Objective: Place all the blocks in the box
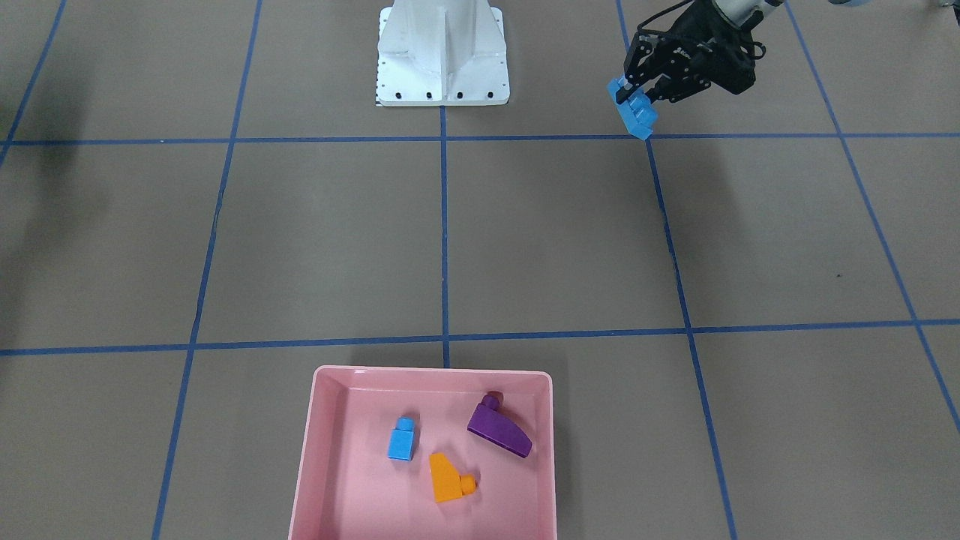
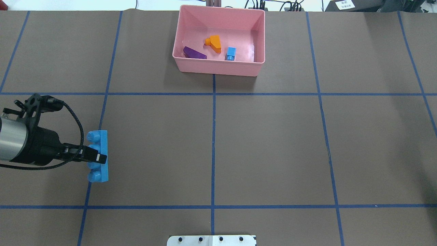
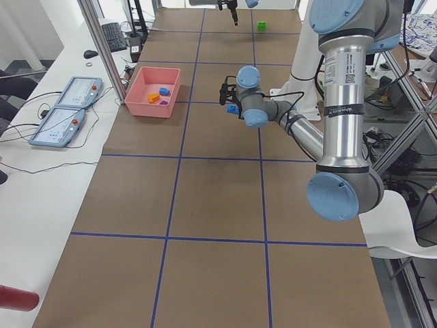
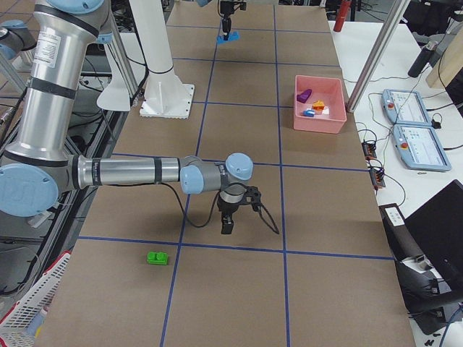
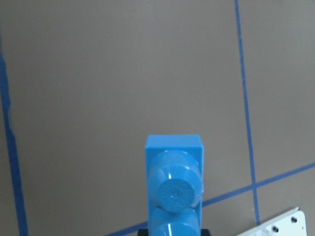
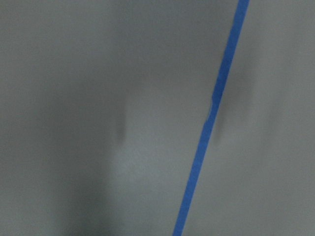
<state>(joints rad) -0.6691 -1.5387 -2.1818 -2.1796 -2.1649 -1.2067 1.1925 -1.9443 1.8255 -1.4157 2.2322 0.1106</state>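
My left gripper (image 2: 99,158) is shut on the long blue four-stud block (image 2: 98,155), held high over the table's left side; the block also fills the left wrist view (image 5: 173,182). The pink box (image 2: 218,70) sits at the far middle with the orange (image 2: 214,42), purple (image 2: 194,53) and small blue (image 2: 231,53) blocks inside. The green block (image 4: 157,256) lies on the table at the right end, a little way from my right gripper (image 4: 228,220). That gripper is open.
The white robot base (image 1: 442,60) stands at the table's near middle edge. Blue tape lines grid the brown table. Two tablets (image 3: 72,102) lie on the white side bench beyond the box.
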